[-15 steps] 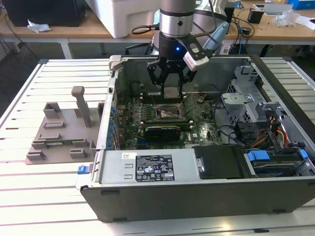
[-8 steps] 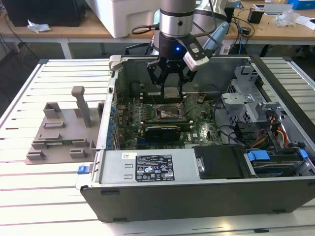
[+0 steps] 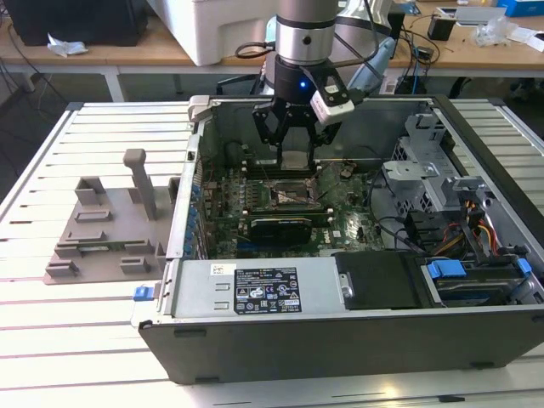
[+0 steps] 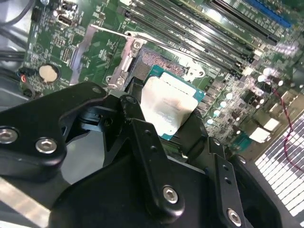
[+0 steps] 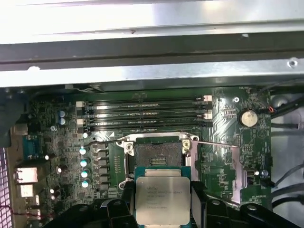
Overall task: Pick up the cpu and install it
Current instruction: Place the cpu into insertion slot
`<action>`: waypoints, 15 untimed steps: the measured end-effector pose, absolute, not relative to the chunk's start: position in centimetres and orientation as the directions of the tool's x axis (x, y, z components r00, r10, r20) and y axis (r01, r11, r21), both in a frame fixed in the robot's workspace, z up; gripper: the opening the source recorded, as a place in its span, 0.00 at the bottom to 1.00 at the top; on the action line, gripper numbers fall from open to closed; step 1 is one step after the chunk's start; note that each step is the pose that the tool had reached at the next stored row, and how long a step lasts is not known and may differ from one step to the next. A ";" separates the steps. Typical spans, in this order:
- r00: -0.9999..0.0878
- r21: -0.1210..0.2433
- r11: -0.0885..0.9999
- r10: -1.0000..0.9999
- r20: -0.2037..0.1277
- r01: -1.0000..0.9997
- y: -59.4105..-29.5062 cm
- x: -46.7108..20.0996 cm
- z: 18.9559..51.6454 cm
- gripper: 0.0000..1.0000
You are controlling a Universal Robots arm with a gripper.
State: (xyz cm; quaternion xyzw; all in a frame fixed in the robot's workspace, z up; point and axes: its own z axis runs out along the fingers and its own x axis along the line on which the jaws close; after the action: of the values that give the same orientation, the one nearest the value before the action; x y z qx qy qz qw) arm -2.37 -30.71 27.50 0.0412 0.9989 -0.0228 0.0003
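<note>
Cpu (image 5: 163,199) is clamped by the gripper (image 3: 295,161) at the exterior view's upper middle, near the open socket (image 5: 156,153), and should be held level and square to it.

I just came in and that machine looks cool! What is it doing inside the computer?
A robot arm is working inside an open computer case. Its hand grips a small silvery chip by its sides and holds it over the green board, close to the open, empty socket. The chip is not in the socket yet.
</note>
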 end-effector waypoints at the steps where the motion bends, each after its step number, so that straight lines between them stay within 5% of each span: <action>1: -0.996 -0.046 0.995 0.092 -0.003 0.092 -30.7 -2.4 27.5 0.55; 15: -0.961 -0.048 0.960 0.275 -0.003 0.275 -30.7 -2.4 27.3 0.55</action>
State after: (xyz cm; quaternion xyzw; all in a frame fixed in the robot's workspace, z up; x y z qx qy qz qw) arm -2.37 -30.71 27.35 0.1388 0.9900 -0.0242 -0.0019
